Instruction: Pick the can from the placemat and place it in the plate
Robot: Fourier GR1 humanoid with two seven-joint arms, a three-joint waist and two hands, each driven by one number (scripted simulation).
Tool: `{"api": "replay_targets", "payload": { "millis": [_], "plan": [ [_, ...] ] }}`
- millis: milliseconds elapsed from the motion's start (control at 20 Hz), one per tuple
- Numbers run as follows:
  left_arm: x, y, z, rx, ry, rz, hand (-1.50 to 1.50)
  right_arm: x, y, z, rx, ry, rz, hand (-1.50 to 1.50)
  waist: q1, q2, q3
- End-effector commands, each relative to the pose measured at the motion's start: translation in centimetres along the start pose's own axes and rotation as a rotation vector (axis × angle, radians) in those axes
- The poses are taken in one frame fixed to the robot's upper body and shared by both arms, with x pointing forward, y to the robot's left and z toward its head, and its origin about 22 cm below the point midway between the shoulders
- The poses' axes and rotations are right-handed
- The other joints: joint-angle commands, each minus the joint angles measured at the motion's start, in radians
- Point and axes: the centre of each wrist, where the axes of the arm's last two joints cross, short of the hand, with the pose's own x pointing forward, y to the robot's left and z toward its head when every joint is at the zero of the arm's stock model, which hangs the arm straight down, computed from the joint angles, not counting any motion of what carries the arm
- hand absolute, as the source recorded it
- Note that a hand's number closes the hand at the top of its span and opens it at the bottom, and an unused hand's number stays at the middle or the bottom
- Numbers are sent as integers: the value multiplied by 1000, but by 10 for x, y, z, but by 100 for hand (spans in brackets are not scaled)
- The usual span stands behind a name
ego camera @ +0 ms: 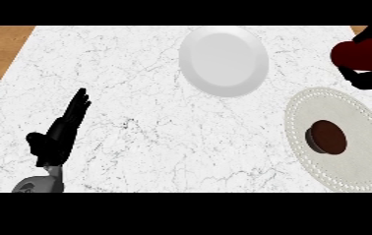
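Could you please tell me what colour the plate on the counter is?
The plate is plain white, seen best in the head view.

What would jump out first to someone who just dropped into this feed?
Probably the white plate at the top centre of the marble counter, with nothing on it. Next, the dark brown can standing on the pale round placemat at the right edge, and above it the right hand gripping a dark red can. The left hand rests open at lower left, fingers up.
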Motion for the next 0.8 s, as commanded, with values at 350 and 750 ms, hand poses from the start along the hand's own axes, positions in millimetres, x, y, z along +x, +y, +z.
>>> {"api": "replay_targets", "payload": {
  "millis": [350, 750],
  "plan": [
    [-2, 3, 4, -4, -22, -15, 0, 83, 69, -53, 126, -50, -66, 150, 9, 2, 0],
    [13, -12, 4, -5, -19, -3, 0, 105, 134, -75, 157, -62, -106, 150, 14, 3, 1]
  ]
}}
